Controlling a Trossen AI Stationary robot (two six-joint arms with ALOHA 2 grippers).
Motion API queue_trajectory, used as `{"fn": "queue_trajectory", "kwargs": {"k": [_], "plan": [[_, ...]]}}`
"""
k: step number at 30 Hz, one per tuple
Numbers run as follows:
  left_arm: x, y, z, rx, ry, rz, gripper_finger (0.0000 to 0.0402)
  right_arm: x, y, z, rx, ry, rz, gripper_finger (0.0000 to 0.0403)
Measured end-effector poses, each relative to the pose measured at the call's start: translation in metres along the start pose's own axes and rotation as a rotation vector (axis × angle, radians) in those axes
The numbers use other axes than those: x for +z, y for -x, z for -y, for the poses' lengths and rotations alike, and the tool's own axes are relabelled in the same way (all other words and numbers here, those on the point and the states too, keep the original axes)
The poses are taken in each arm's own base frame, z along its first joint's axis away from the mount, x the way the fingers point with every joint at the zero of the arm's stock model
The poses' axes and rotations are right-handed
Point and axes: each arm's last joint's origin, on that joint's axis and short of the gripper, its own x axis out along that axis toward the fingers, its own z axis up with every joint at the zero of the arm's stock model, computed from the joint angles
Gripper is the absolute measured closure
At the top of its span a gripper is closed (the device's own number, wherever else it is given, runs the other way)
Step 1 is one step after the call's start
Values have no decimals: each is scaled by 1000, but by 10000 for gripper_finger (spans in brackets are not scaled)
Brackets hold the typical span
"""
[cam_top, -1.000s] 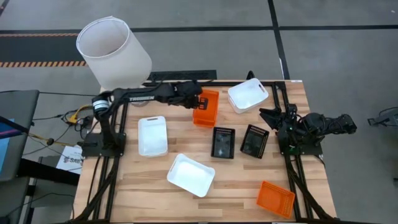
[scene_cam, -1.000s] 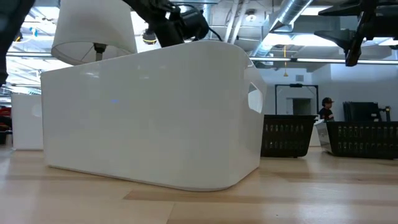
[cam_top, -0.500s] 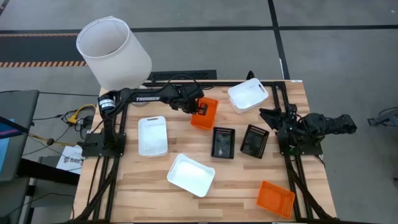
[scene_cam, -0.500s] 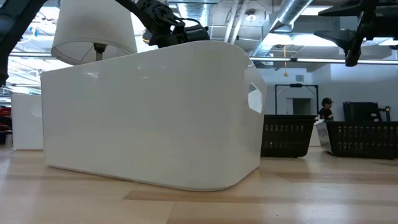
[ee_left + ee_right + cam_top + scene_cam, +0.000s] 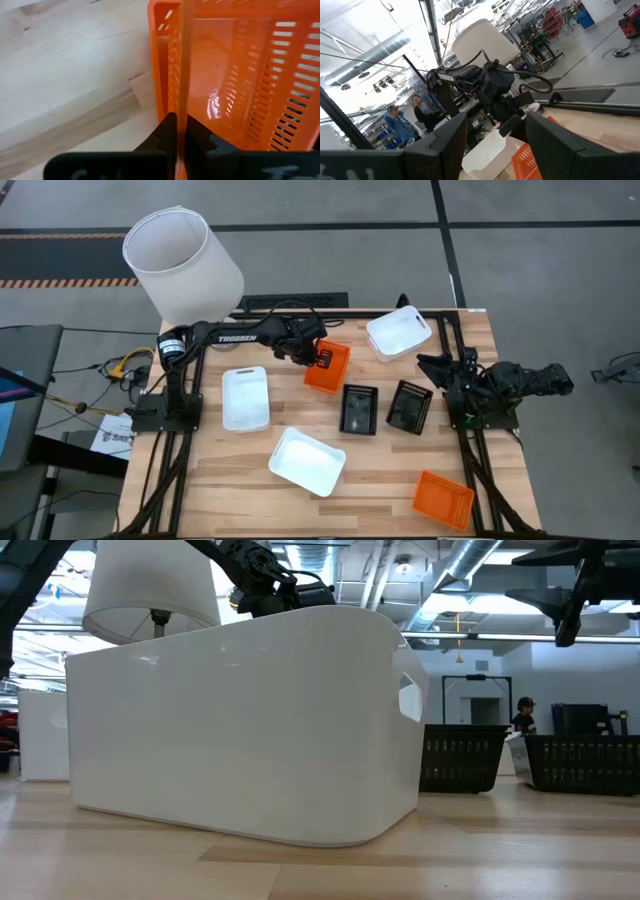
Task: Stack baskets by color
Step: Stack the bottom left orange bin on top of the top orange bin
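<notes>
An orange slotted basket sits at the far middle of the table with my left gripper shut on it, the arm reaching in from the left. A second orange basket lies at the near right corner. White baskets rest at the left, near middle and far right. Two black baskets stand side by side in the middle. My right gripper is open and raised at the table's right edge, holding nothing. My left gripper pinches one slotted side wall of the orange basket at its top rim between its two fingers. The fingers come steeply from above, slanting in from the table's left. The basket's open side faces up, a little tilted; whether its bottom is on the table I cannot tell.
A big white lampshade stands past the table's far left corner. In the low view the near white basket fills the front and hides most of the table. People stand in the room behind.
My left gripper has sunk and tipped more steeply downward, drifting slightly toward the near edge. The orange basket in it has gone from standing steeply on edge to lying flatter, open side up, and lower. The gripper has stayed shut on it.
</notes>
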Motion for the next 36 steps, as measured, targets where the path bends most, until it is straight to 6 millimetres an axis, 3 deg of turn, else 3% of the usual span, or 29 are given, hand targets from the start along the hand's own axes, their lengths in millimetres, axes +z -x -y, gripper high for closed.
{"fn": "queue_trajectory", "kwargs": {"k": [7,18,22,26,29,36], "plan": [[0,0,0,-6,-9,-7,382,0,0,0,0,0,0,178],[0,0,1,-3,-36,1,264,0,0,0,0,0,0,178],[0,3,1,1,-28,8,242,0,0,0,0,0,0,178],[4,17,17,-50,-82,55,251,0,0,0,0,0,0,178],[3,25,30,-27,-125,142,282,0,0,0,0,0,0,178],[0,21,27,87,-153,207,370,0,0,0,6,0,-4,178]]}}
